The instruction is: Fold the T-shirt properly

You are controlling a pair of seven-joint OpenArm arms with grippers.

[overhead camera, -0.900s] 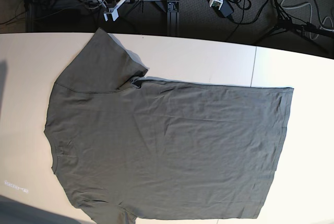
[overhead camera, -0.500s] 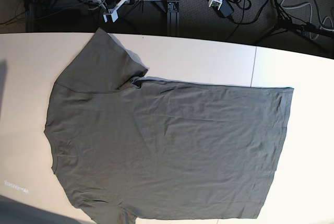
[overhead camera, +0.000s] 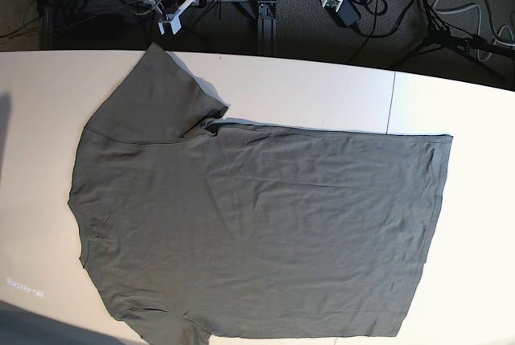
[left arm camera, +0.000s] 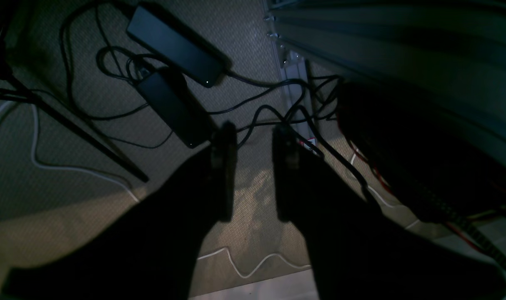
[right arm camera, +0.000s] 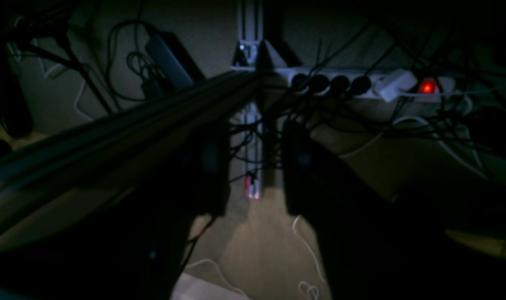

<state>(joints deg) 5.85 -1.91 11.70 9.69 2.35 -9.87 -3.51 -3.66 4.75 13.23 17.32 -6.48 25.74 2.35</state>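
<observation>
Currently: T-shirt [overhead camera: 265, 224] flat on table [overhead camera: 322, 88] | legible writing: none | left claw [left arm camera: 255, 175], right claw [right arm camera: 257, 171]: spread

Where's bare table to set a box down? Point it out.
Bare patches on the table: the wide strip between the shirt's straight side and the table's far edge, and the strip right of the shirt in the base view. It is crowded beyond the far edge, with the arms and cables.
</observation>
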